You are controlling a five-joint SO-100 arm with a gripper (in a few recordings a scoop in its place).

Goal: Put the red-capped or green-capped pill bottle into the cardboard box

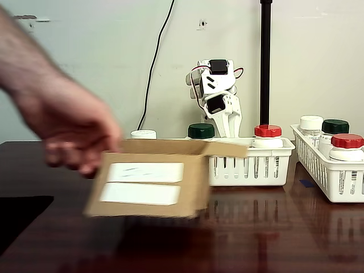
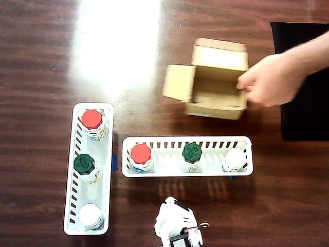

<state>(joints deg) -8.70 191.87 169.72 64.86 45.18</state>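
A person's hand (image 2: 270,80) holds the open cardboard box (image 2: 213,82) by its right wall; in the fixed view the box (image 1: 148,185) is blurred and tilted, with two white labels on its front. A red-capped pill bottle (image 2: 141,157) stands at the right end of the middle basket, seen from the front as (image 1: 268,136). Another red-capped pill bottle (image 2: 93,123) stands in the side basket. Green-capped bottles (image 2: 192,156) (image 2: 85,167) stand in both baskets. My gripper (image 1: 227,126) hangs folded behind the middle basket, shut and holding nothing, well apart from the box.
Two white slotted baskets (image 2: 185,139) (image 2: 68,170) sit on the table, one of them between my arm's base (image 2: 177,231) and the box. White-capped bottles (image 2: 235,159) (image 2: 90,215) stand in them. A black mat (image 2: 303,77) lies under the person's forearm. A black pole (image 1: 265,68) rises behind the baskets.
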